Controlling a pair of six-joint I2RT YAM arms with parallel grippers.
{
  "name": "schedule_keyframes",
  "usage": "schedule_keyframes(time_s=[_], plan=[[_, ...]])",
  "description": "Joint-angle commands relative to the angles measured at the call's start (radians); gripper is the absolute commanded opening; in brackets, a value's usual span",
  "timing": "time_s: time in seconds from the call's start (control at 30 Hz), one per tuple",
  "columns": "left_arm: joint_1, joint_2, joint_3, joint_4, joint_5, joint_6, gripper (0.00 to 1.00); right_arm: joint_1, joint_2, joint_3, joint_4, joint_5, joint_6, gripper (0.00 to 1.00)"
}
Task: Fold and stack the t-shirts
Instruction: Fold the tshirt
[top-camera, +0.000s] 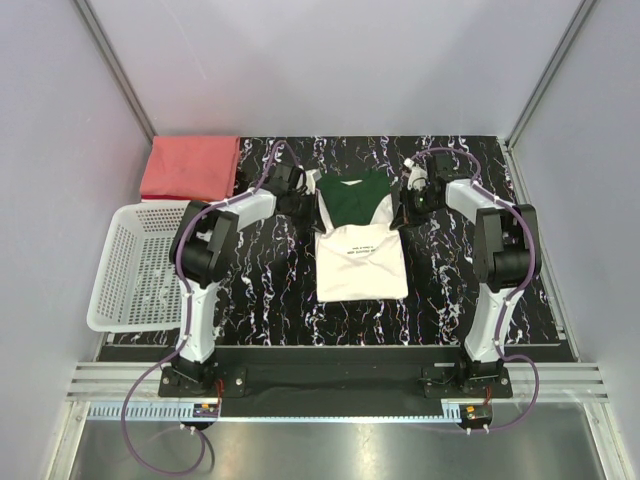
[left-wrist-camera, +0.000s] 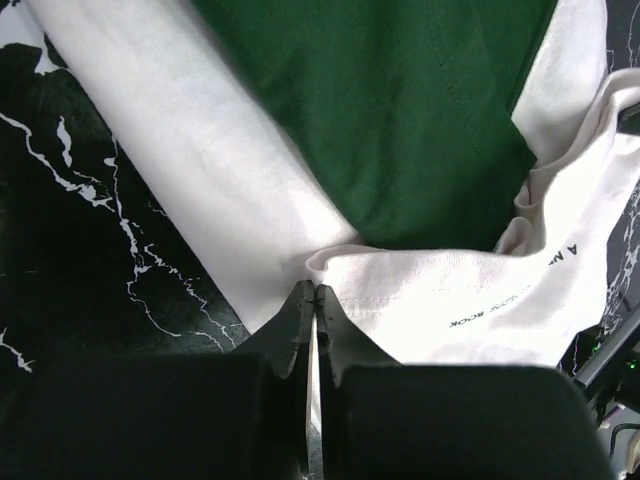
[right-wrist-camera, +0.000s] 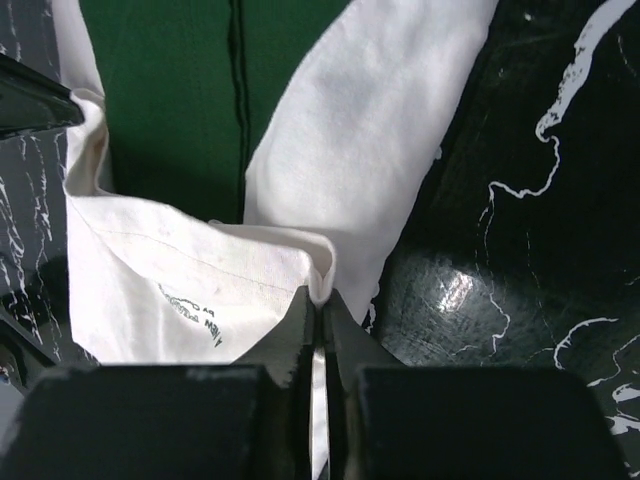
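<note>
The cream-white t-shirt (top-camera: 362, 262) with a dark green upper part and small dark lettering lies mid-table, its lower half folded up over the green. My left gripper (top-camera: 306, 198) is at the shirt's left edge. In the left wrist view it (left-wrist-camera: 316, 291) is shut on the corner of the folded cream layer (left-wrist-camera: 470, 290). My right gripper (top-camera: 408, 200) is at the shirt's right edge. The right wrist view shows it (right-wrist-camera: 322, 297) shut on a pinched fold of that shirt (right-wrist-camera: 200, 260). The salmon-red t-shirt (top-camera: 190, 167) lies folded at the back left, away from both grippers.
A white mesh basket (top-camera: 112, 275) stands at the left edge, just in front of the red shirt and beside the left arm. The tabletop (top-camera: 260, 290) is black marble-patterned. Grey walls close in the back and both sides.
</note>
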Motion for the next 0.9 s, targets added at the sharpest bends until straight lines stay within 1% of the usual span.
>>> schedule_keyframes(time_s=[0.0, 0.03, 0.2, 0.3, 0.33, 0.4, 0.43, 0.5, 0.63, 0.67, 0.73, 0.8, 0.87], plan=[[-0.001, -0.062, 0.023, 0.034, 0.021, -0.011, 0.0, -0.002, -0.034, 0.052, 0.029, -0.051, -0.022, 0.01], [-0.001, -0.088, 0.017, 0.051, 0.014, -0.031, 0.0, -0.002, -0.052, 0.051, 0.037, -0.071, -0.017, 0.0], [0.001, -0.138, -0.03, 0.095, -0.017, -0.078, 0.0, -0.002, -0.097, 0.002, 0.135, -0.116, 0.017, 0.0], [0.001, -0.176, -0.093, 0.152, -0.09, -0.106, 0.0, -0.002, -0.1, -0.021, 0.186, -0.088, 0.017, 0.0], [0.002, -0.168, -0.098, 0.148, -0.136, -0.121, 0.0, -0.002, -0.081, -0.026, 0.195, -0.073, 0.017, 0.0], [0.011, -0.141, -0.095, 0.142, -0.126, -0.138, 0.0, -0.003, -0.046, -0.011, 0.209, -0.048, 0.042, 0.0], [0.019, -0.112, -0.093, 0.142, -0.102, -0.152, 0.0, -0.003, 0.0, -0.001, 0.209, -0.045, 0.046, 0.0], [0.022, -0.086, -0.086, 0.132, -0.106, -0.152, 0.0, -0.003, 0.038, 0.025, 0.214, -0.032, 0.076, 0.0], [0.024, -0.047, -0.075, 0.086, -0.23, -0.14, 0.0, -0.009, 0.087, 0.065, 0.206, -0.006, 0.104, 0.0], [0.025, -0.041, -0.071, 0.083, -0.239, -0.137, 0.0, -0.009, 0.101, 0.078, 0.189, -0.004, 0.109, 0.0], [0.028, -0.017, -0.057, 0.082, -0.236, -0.134, 0.0, -0.009, 0.149, 0.132, 0.155, -0.005, 0.11, 0.0], [0.028, 0.017, -0.023, 0.082, -0.212, -0.129, 0.0, -0.009, 0.166, 0.158, 0.125, -0.008, 0.11, 0.0], [0.028, 0.028, -0.009, 0.086, -0.192, -0.132, 0.0, -0.012, 0.169, 0.163, 0.117, 0.024, 0.116, 0.0]])
